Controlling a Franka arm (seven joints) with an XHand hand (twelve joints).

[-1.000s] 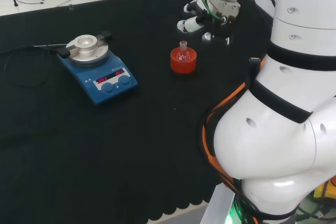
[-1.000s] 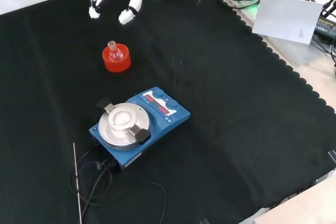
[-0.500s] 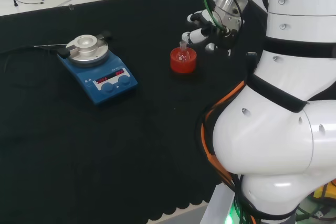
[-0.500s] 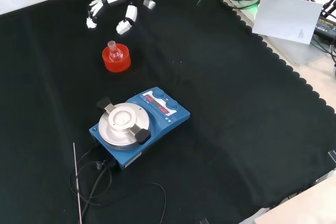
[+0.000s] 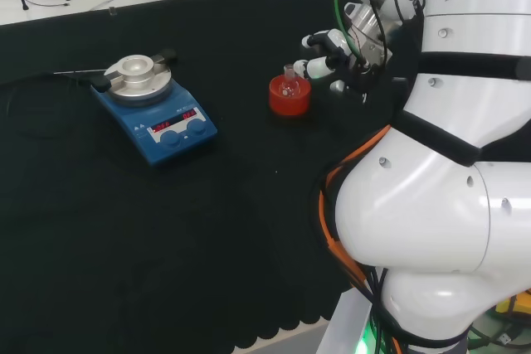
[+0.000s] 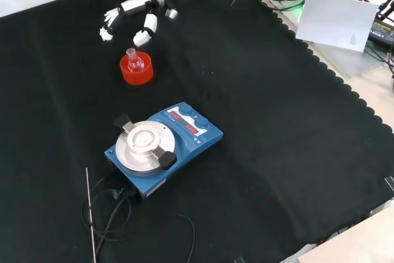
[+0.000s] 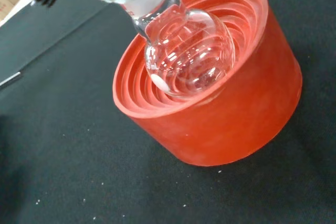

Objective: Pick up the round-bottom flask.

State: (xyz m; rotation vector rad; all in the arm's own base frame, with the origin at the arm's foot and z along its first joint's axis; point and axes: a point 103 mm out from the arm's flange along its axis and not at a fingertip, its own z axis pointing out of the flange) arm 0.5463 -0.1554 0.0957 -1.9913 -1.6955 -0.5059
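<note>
A small clear round-bottom flask (image 5: 289,80) (image 6: 132,58) (image 7: 189,51) stands upright in a red ribbed ring stand (image 5: 289,96) (image 6: 136,70) (image 7: 220,114) on the black cloth. In the head view the hand (image 5: 340,51) hovers just to the right of the flask, its fingers spread and relaxed, nothing between them. Seen from the front, the hand (image 6: 132,16) hangs just behind the flask, fingertips (image 6: 142,37) a little above the neck and apart from it. The wrist view looks down on the flask bulb inside the stand.
A blue stirrer plate (image 5: 154,118) (image 6: 163,146) with a round metal top stands left of the stand in the head view, its cable (image 6: 108,214) trailing off. The arm's white links (image 5: 448,205) rise at the right of the head view.
The hand has come down and moved toward the flask, from well beyond it to just beside its neck. Flask and stand have not moved.
</note>
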